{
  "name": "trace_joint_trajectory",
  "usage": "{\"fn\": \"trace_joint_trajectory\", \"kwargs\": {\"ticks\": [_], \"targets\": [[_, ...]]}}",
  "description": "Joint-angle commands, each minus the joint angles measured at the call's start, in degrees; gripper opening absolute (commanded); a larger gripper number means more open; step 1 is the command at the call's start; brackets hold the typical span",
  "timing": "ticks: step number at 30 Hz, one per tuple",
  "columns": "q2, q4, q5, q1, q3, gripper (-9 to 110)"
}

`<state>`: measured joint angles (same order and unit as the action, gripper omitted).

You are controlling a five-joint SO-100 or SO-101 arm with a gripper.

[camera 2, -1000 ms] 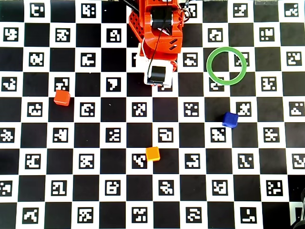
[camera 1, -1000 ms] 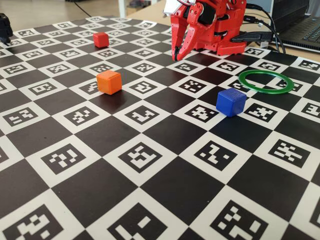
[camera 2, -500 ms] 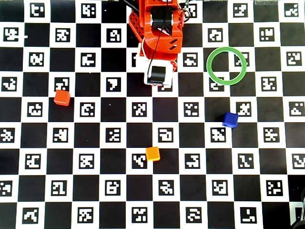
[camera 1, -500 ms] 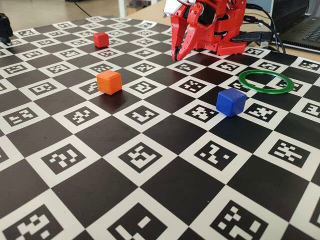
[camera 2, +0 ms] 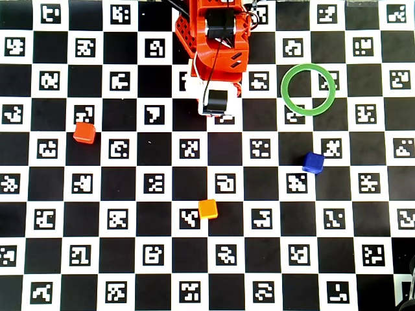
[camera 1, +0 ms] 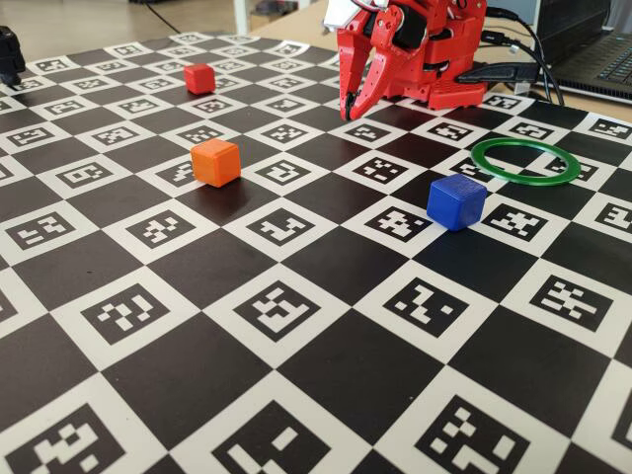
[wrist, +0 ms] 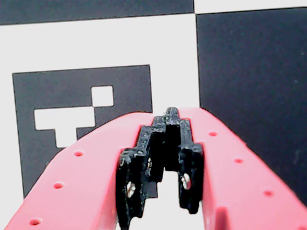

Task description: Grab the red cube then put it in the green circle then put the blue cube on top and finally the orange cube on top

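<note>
Red is the colour of the red cube (camera 2: pixel 84 132), and it sits alone on the checkered table (camera 2: pixel 130 220), far over on the left side in the overhead view. In the fixed view the red cube (camera 1: pixel 199 78) is small and far back. Nothing touches it. The orange cube (camera 2: pixel 207 208) sits lower down near the middle of the overhead view, well apart from the red one. The blue cube (camera 2: pixel 313 162) sits on the right side, below the green circle (camera 2: pixel 290 103). The green circle lies flat on the table, and only the board's squares show in its middle. In the fixed view the blue cube (camera 1: pixel 456 201) is near the green circle (camera 1: pixel 494 167) but does not touch it, and the orange cube (camera 1: pixel 216 162) is off to the left. The red robot arm (camera 2: pixel 217 39) stands at the top middle of the overhead view, folded over its base. The gripper (camera 1: pixel 350 109) points down, and its tips hang just above the table, away from all three cubes. In the wrist view the gripper (wrist: pixel 168 120) is closed tip to tip, and it holds nothing.
</note>
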<state>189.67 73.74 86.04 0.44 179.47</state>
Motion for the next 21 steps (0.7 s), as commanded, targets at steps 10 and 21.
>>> {"fn": "trace_joint_trajectory", "kwargs": {"ticks": [10, 21], "targets": [[-11.34, -3.87, -25.49, -0.62, -15.56, -5], [-41.84, 2.55, -43.95, 1.93, -47.37, -5]]}}
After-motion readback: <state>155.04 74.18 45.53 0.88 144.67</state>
